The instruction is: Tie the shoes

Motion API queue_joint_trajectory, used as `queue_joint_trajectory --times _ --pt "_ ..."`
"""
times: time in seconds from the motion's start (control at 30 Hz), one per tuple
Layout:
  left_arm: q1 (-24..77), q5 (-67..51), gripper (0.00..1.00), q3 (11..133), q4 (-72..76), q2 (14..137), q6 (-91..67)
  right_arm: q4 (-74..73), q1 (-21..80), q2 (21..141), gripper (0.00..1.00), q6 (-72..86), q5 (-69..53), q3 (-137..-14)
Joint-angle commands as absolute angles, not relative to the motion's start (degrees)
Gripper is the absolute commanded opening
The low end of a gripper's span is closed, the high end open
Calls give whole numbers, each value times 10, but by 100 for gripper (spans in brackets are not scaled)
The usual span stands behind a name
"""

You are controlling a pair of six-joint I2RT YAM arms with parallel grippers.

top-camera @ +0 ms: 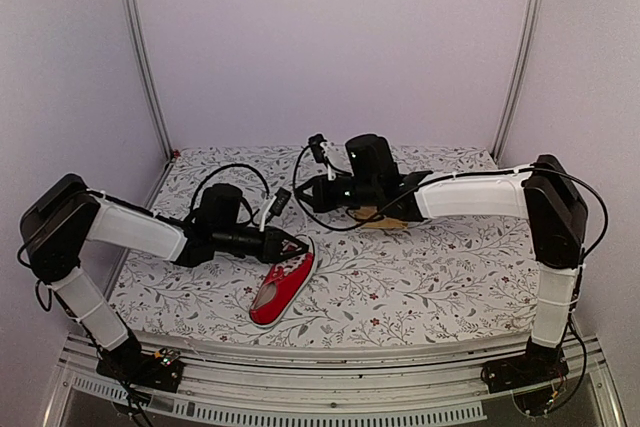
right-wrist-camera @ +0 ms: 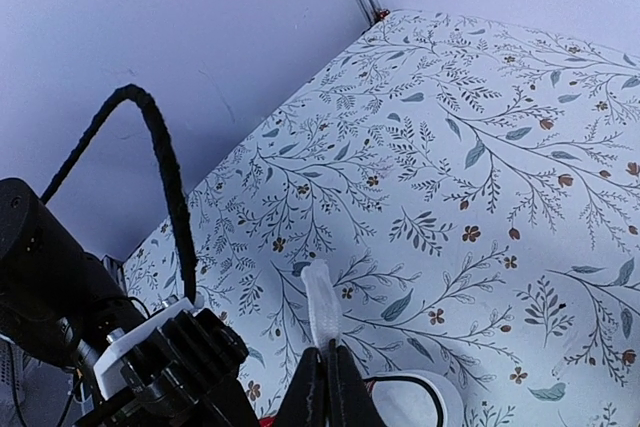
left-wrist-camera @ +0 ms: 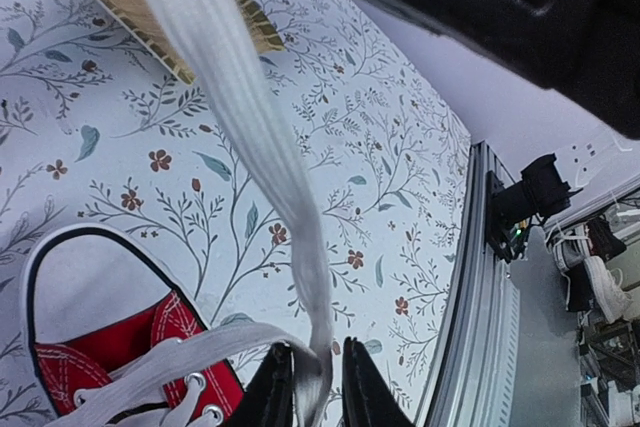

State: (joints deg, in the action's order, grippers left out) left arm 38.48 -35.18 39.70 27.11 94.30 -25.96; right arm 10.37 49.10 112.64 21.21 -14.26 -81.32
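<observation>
As right end effector [right-wrist-camera: 325, 372] pinches lace [left-wrist-camera: 240, 117], sneaker [top-camera: 283, 287] diagonal, toe seemingly far-right.

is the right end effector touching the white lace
Touching. The right wrist view shows the right end effector shut on the white lace, its end poking out.
</observation>
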Motion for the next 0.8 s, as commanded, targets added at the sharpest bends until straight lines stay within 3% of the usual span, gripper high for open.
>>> queue_joint_trajectory --times 0.0,0.5,0.77 --pt "379 -337 17 410 259 951 -245 113 495 1141 2 217 -162 -836" --pt "379 -324 19 419 243 959 -232 112 503 1165 2 227 -159 -857" --pt "380 -251 39 424 138 929 -144 108 502 1156 2 241 -99 -841"
